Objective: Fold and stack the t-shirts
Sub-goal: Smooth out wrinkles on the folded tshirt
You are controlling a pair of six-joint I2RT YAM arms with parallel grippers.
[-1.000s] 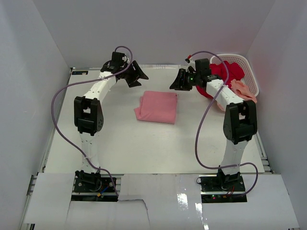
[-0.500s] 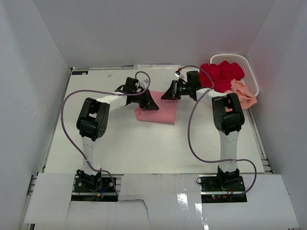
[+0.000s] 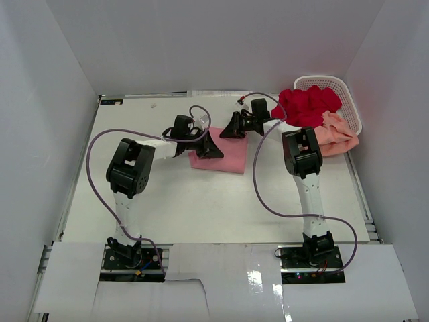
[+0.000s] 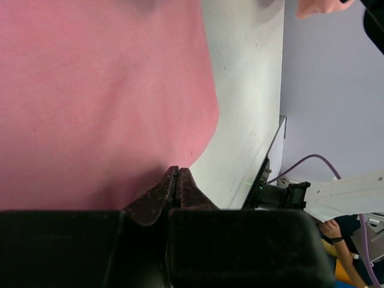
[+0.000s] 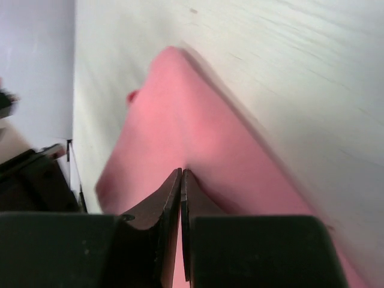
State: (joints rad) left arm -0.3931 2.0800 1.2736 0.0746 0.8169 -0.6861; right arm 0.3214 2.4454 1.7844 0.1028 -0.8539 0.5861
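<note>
The folded pink t-shirt (image 3: 229,158) lies mid-table. My left gripper (image 3: 213,151) is down on its near-left part. In the left wrist view the gripper (image 4: 177,170) is shut, tips pinching the pink t-shirt (image 4: 102,90) at its edge. My right gripper (image 3: 228,129) sits at the shirt's far edge. In the right wrist view it (image 5: 181,171) is shut on the pink t-shirt (image 5: 180,129), which puckers up at the tips. The deep red t-shirt (image 3: 307,106) spills from the basket, and the peach t-shirt (image 3: 335,134) hangs beside it.
A white perforated basket (image 3: 343,88) stands at the back right corner. White walls close in the table on the left, back and right. Purple cables loop from both arms over the table. The table's right edge (image 4: 273,150) shows in the left wrist view.
Both arms have swung in from the back of the table down onto the pink t-shirt. Both grippers went from open to shut.
</note>
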